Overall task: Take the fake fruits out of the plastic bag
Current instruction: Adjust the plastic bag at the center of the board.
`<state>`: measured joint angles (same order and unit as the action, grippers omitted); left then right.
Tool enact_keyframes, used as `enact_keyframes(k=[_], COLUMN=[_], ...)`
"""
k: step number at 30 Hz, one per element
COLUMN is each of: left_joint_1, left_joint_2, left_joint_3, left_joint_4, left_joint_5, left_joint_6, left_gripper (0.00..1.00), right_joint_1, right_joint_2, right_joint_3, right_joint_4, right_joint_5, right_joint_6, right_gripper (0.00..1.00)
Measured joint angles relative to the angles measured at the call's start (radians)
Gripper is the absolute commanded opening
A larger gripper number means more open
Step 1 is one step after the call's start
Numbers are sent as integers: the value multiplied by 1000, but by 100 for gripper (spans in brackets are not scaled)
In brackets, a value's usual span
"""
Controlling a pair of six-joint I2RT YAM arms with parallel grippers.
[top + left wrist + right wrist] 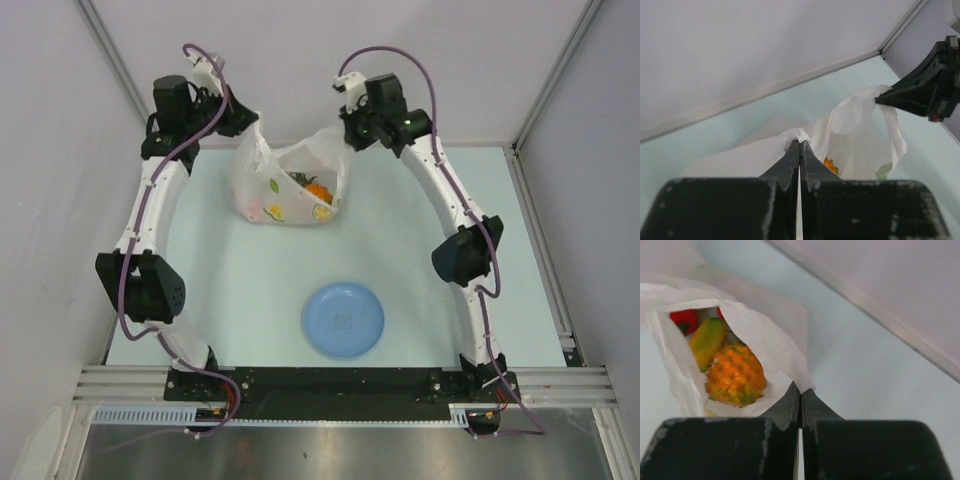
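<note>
The translucent white plastic bag (290, 185) hangs at the far middle of the table, held up by both grippers. My left gripper (250, 122) is shut on its left top edge (799, 136). My right gripper (343, 132) is shut on its right top edge (801, 386). The bag mouth gapes open between them. Inside, the right wrist view shows the orange pineapple (736, 375), a yellow-green piece (707, 340) and a glossy red piece (684, 320). The pineapple (317, 190) shows in the open mouth from above, and the yellow wedges are printed on the bag. The green ball is hidden.
A round light-blue plate (343, 319) lies on the pale table near the front middle. Grey walls enclose the back and both sides. The right gripper's black fingers (920, 92) show in the left wrist view.
</note>
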<state>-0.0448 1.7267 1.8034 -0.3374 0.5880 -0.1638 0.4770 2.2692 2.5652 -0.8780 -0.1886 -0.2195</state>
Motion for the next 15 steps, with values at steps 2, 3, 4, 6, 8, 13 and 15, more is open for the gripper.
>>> enact_keyframes(k=[2,3,4,6,8,13,15], left_joint_1=[2,2,2,-9,-25,-95,-123], left_joint_2=[32,37,33,6,-55,-216,-219], left_joint_3=[64,80,82,60,-48,-389,-457], left_joint_4=[23,33,38,42,66,-15,-36], left_joint_5=[26,48,68,130,168,261,280], left_joint_6=[8,7,7,7,21,55,60], left_gripper=[0,0,0,0,0,0,0], right_joint_1=[-48,-76,-102,-148,-155,-158,-152], right_joint_2=[-58,-85,-109,-167,-268,-499,-521], right_joint_3=[-113,-162,-200,-264,-436,-824,-876], right_joint_4=[123,165,195,234,323,296,282], right_joint_5=[19,28,39,52,51,32,38], right_joint_6=[19,29,36,48,47,50,53], right_gripper=[0,0,0,0,0,53,67])
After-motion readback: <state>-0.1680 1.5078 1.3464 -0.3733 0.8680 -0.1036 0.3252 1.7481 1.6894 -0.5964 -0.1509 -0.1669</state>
